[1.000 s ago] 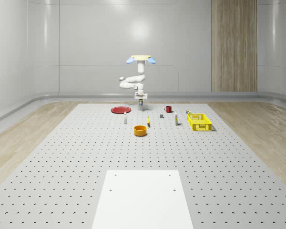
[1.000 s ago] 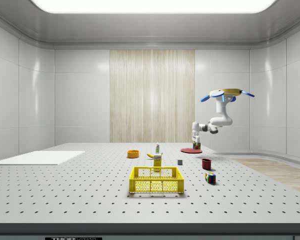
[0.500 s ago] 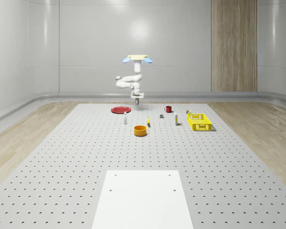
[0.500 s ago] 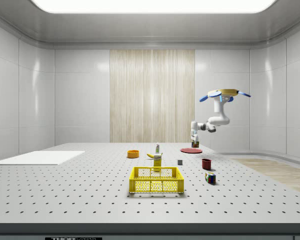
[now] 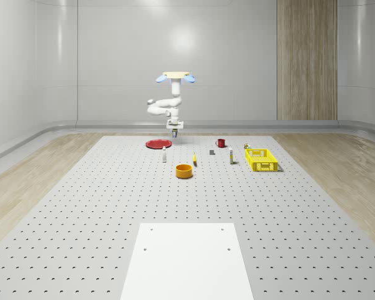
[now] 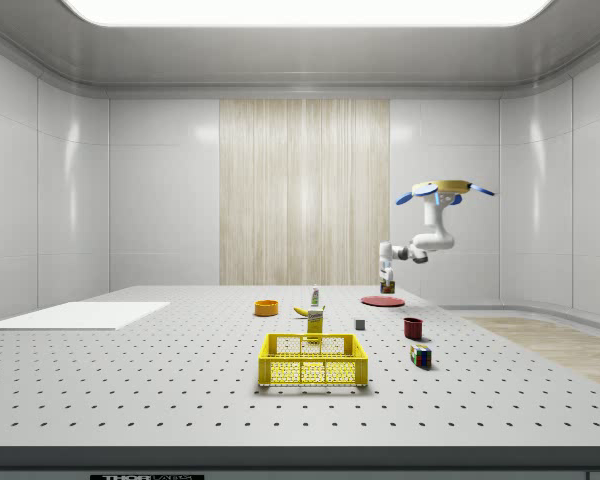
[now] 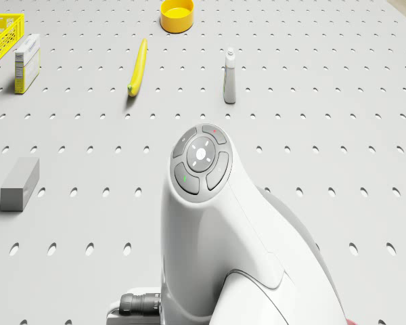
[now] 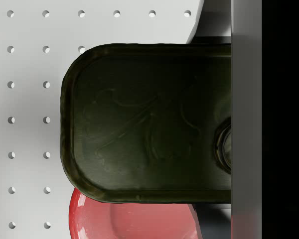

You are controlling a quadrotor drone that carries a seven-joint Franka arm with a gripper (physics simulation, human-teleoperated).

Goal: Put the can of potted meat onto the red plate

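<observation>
The can of potted meat point(image 8: 147, 122) hung in the air, carried in the gripper point(image 6: 385, 281), above the table point(image 5: 187, 206) and near the edge of the red plate point(image 5: 157, 144). In the wrist view we saw the can's dark top face with a slice of the plate's red rim below it, so the can was only partly over the plate, and most of what lay beneath it was perforated table.

Risk, as we judged it: letting go here would probably drop the can on the plate's rim or off it onto the table. It could tip, roll, or skid the plate. The can was only a little above the plate's level, so a release from this height would be a short drop. Any sway in the hovering airframe adds to the offset.

The gripper was clamped on the can, with a finger body along one side of it in the wrist view. The can fixed the jaw gap, and nothing else touched it.

The drone point(image 5: 174, 76) hovered just beside the plate, on the whole-scene view's right of it, with the arm point(image 5: 162, 106) folded down beneath it.

Near the plate stood a small white bottle point(image 7: 229, 84). Farther from the plate lay the banana point(image 7: 137, 66), yellow bowl point(image 7: 176, 14), grey block point(image 7: 19, 183), red mug point(image 5: 220, 142) and yellow crate point(image 5: 261, 159).
</observation>
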